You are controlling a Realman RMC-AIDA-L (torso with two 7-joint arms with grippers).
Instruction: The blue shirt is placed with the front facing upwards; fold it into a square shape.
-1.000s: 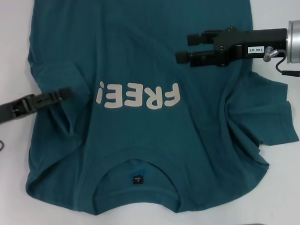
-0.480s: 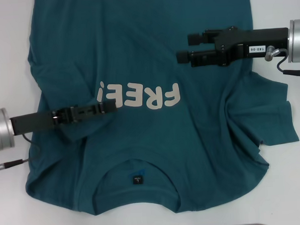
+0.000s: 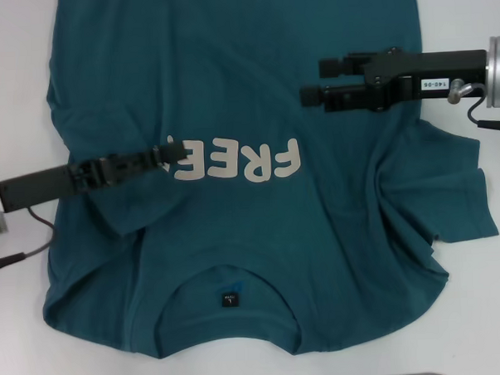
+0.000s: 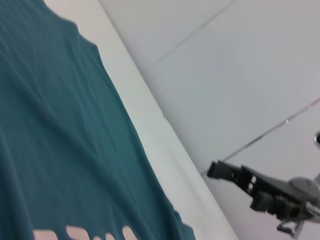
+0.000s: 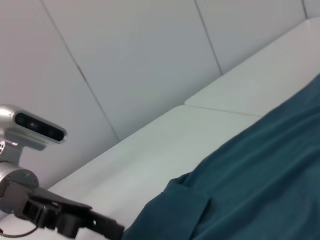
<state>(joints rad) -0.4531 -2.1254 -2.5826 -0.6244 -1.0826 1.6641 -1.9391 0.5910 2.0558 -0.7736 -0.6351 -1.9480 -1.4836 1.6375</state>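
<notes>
Both grippers over blue shirt: left gripper at lettering, jaws unclear; right gripper unclenched, empty, farther up-body.

teal-blue shirt, white lettering, black neck label

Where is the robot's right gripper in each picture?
Head view: the black right gripper hangs over the large teal-blue cotton shirt, above the white "FREE!" lettering.
Left wrist view: far off, beyond the shirt's edge.
Right wrist view: not visible.
Shared landmark: the shirt.
</notes>
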